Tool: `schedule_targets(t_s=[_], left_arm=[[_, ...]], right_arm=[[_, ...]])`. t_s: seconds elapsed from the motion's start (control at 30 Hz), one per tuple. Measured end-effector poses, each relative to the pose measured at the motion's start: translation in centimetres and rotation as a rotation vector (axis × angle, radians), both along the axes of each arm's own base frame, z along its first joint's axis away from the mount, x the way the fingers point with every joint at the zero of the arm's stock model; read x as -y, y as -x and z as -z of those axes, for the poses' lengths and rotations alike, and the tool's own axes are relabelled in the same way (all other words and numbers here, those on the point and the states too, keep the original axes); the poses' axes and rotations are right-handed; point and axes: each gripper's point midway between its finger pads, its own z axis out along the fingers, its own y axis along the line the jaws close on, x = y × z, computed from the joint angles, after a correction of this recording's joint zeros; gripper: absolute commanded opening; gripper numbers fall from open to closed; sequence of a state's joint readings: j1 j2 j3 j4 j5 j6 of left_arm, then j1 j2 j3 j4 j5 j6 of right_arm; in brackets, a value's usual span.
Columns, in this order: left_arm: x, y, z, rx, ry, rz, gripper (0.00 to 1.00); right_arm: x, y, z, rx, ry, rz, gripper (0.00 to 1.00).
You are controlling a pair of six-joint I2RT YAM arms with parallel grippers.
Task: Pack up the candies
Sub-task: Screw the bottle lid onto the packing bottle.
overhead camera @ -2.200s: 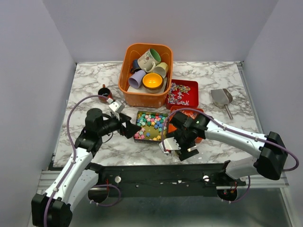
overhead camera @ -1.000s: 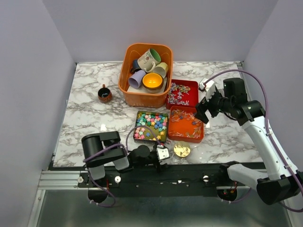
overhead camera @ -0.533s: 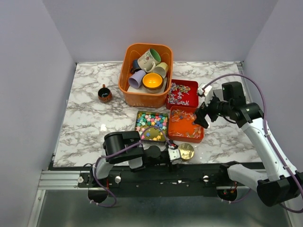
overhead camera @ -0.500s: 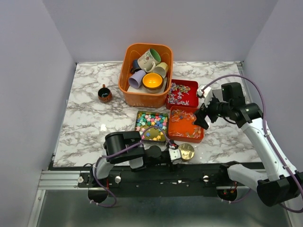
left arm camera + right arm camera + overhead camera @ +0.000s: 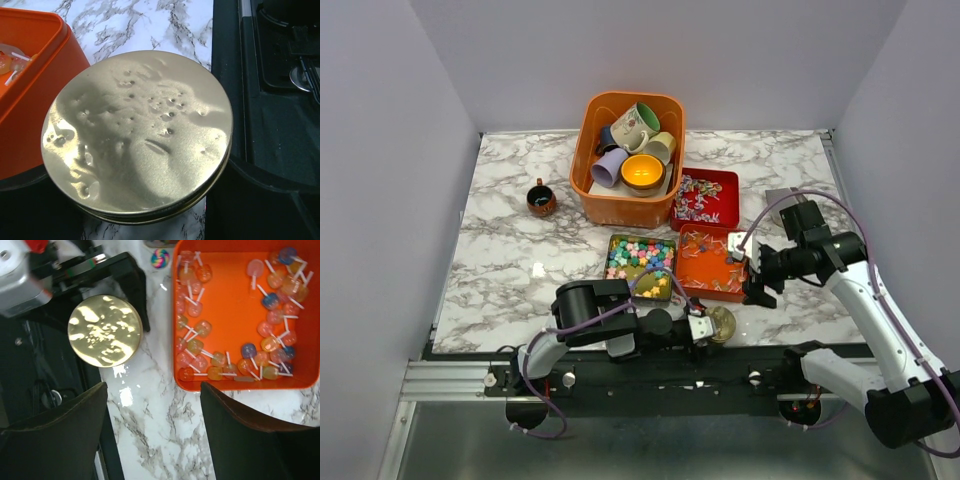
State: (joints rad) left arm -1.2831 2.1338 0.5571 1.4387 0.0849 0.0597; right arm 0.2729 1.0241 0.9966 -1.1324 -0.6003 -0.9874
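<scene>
Speckled multicolour candies fill a dark tin. Orange-red candies with pale ends lie in an orange tray. More wrapped candies lie in a red tray behind it. A round gold lid lies at the table's near edge, and it fills the left wrist view. My left gripper is low at that edge. Its jaws stand wide apart on either side of the lid. My right gripper is open and empty above bare marble, just right of the orange tray.
An orange basket of ceramic mugs stands at the back centre. A small dark cup is to its left. A metal scoop lies at the back right, partly behind my right arm. The black arm base runs along the near edge.
My left arm folded down along the near edge and reached right to the gold lid, which slid slightly right. My right gripper moved up and right to beside the orange tray.
</scene>
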Motion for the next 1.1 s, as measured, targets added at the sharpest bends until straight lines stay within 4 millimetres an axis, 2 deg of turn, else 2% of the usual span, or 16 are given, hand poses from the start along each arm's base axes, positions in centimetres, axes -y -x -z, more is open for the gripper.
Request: schedule_targets(t_s=[0.1,0.37,0.47,0.5,0.6,1.1], left_arm=[[-0.2,0.0,0.1,0.0,-0.002,-0.006,0.37],[-0.7,-0.1,0.0,-0.017,0.0,-0.025,0.28],[-0.7,-0.1,0.0,-0.019,0.001,-0.026,0.2],[-0.7,-0.1,0.0,-0.019,0.001,-0.026,0.1],[-0.7,-0.1,0.0,-0.019,0.001,-0.027,0.01],[-0.6,-0.4,0.0,-0.031,0.014,0.019,0.01]], right_arm=[[-0.4,1.4,0.5,-0.002,-0.006,-0.107,0.79],[-3.1,5.3,3.8,-0.064,-0.004,-0.375,0.76],[-4.2,5.7,4.5,-0.07,-0.014,-0.429,0.74],[-4.6,5.6,4.7,-0.066,-0.022,-0.439,0.73],[-5.3,5.4,5.2,-0.053,-0.032,-0.457,0.72],[-6.1,5.9,7.9,-0.088,-0.026,-0.506,0.67]])
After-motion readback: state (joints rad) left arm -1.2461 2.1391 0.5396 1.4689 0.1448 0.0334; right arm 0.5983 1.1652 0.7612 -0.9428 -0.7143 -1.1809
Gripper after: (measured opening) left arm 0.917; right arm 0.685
